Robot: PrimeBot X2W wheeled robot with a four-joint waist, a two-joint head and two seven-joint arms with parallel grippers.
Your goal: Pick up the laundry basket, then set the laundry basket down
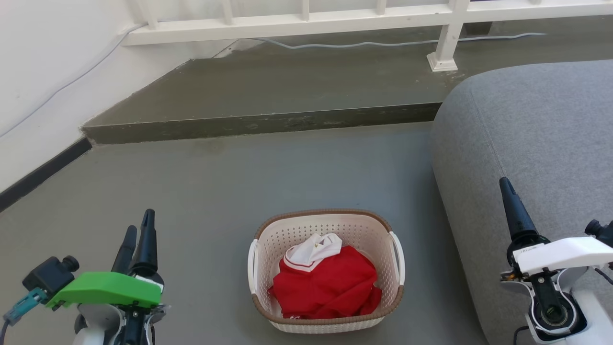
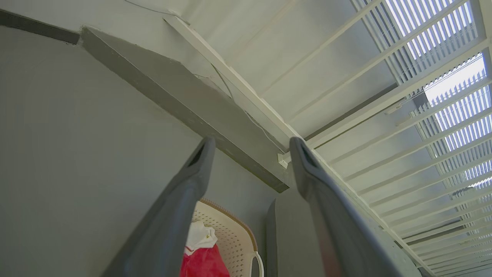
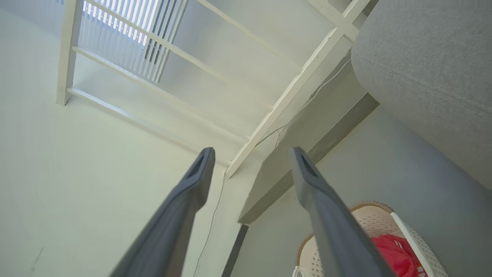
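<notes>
The laundry basket (image 1: 326,316), cream-white with a brown rim and two white side handles, rests on the grey floor at the bottom centre of the head view. A red and white garment (image 1: 325,282) lies inside it. My left gripper (image 1: 139,230) hangs at the lower left, well apart from the basket, fingers spread with nothing between them. Over at the lower right, my right gripper (image 1: 510,194) stands in front of the sofa, also apart from the basket. The left wrist view catches the basket (image 2: 234,234) between open fingers (image 2: 250,148). The right wrist view has the basket (image 3: 369,223) beside its open fingers (image 3: 251,156).
A grey sofa (image 1: 536,158) fills the right side, close to the basket. A raised dark step (image 1: 268,122) crosses the floor ahead, with a white railing (image 1: 335,19) and a cable behind it. A white wall (image 1: 43,81) with a dark baseboard runs along the left.
</notes>
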